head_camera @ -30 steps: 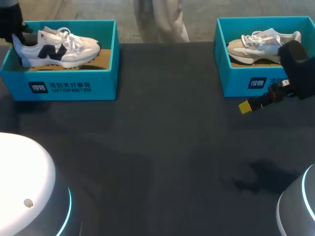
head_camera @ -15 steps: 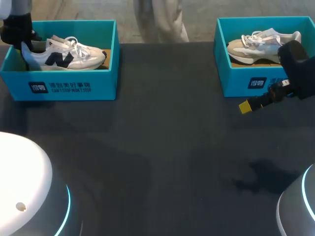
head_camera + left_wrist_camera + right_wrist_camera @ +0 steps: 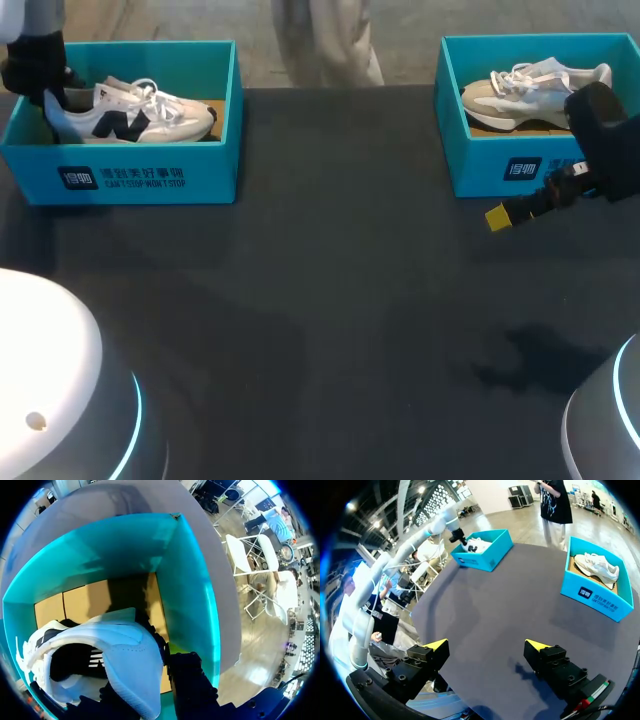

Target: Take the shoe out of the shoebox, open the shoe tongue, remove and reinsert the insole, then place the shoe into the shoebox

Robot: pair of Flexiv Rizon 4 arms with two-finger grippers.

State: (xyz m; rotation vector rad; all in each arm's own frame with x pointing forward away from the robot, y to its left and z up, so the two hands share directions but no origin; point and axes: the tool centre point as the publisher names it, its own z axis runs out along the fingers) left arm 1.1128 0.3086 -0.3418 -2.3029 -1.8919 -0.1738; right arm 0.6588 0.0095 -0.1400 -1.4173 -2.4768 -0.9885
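White shoe (image 3: 130, 112) now sits lower in the teal shoebox (image 3: 140, 178) than a second ago, my left claw (image 3: 45, 92) still clamped on its heel. Meanwhile my right claw (image 3: 486, 645) hasn't budged, fingers spread wide above the table (image 3: 330, 300).

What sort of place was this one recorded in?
Likely a robot manipulation bench: a dark table, a teal left shoebox and right shoebox each holding a sneaker, and the left gripper gripping the white sneaker by its heel.
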